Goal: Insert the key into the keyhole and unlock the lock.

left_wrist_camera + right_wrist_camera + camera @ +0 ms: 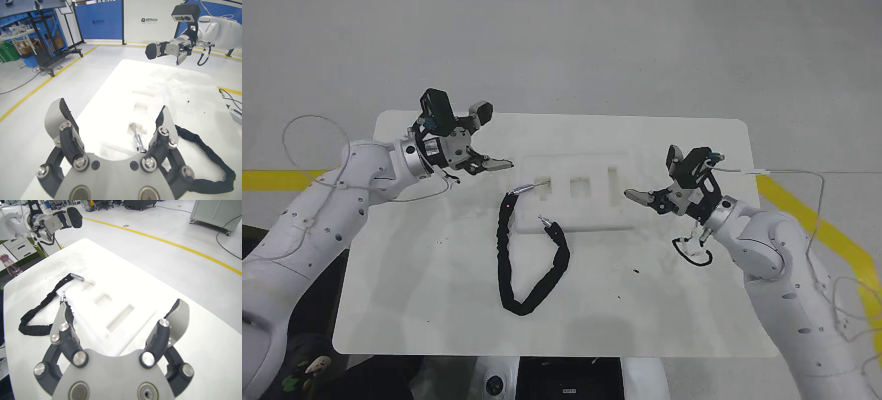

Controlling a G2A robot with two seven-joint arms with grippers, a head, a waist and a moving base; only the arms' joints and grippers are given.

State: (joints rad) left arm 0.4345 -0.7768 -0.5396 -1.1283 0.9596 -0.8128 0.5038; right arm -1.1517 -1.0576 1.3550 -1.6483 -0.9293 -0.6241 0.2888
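A black sleeved cable lock (504, 262) lies in a loop on the white table (392, 300). Its chrome lock cylinder (525, 188) (139, 144) (77, 277) rests on a white foam block (587, 215). A thin metal piece, apparently the key (133, 126) (88, 282), sticks out of the cylinder's end over a recess. The cable's other end, a small metal pin (545, 222) (63, 295), lies at the block's front edge. My left gripper (492, 136) (113, 115) hovers open just left of the cylinder. My right gripper (652, 177) (121, 308) hangs open beyond the block's right end.
The foam block has several rectangular recesses (121, 318) in a row. The table's far edge (572, 116) runs close behind the block. Bare table surface lies in front of the cable loop and on the right side.
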